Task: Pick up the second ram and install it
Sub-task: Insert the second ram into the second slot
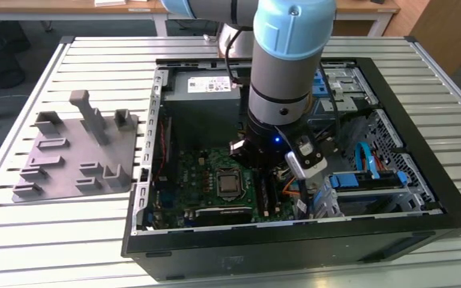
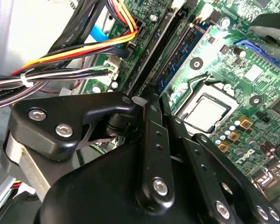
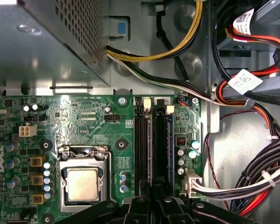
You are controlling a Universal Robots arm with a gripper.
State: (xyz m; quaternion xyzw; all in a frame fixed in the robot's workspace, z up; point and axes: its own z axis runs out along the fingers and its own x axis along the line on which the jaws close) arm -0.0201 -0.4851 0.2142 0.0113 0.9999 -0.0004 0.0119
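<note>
Nearest to us in the second wrist view, the gripper [image 2: 147, 100] is a mass of black, bolted metal links, its fingers drawn close together over the long black memory slots [image 2: 151, 60]. We cannot tell whether anything is pinched between them.

The second ram [image 2: 179, 53] – a thin blue strip with small black chips – stands on edge in a slot just beyond the fingertips. In the first wrist view it reads as a narrow blue line [image 3: 170, 144] beside the dark slots.

Room is tight. Bundled cables [image 3: 252, 179] – yellow, red, black, white – crowd one side, and the square metal processor [image 3: 82, 184] sits on the green motherboard [image 3: 84, 116] on the other.

In the exterior view the arm [image 1: 287, 66] reaches down into the open black computer case [image 1: 295, 252], which rests on a slatted white surface [image 1: 22, 228] near a grey moulded fixture [image 1: 74, 156].
</note>
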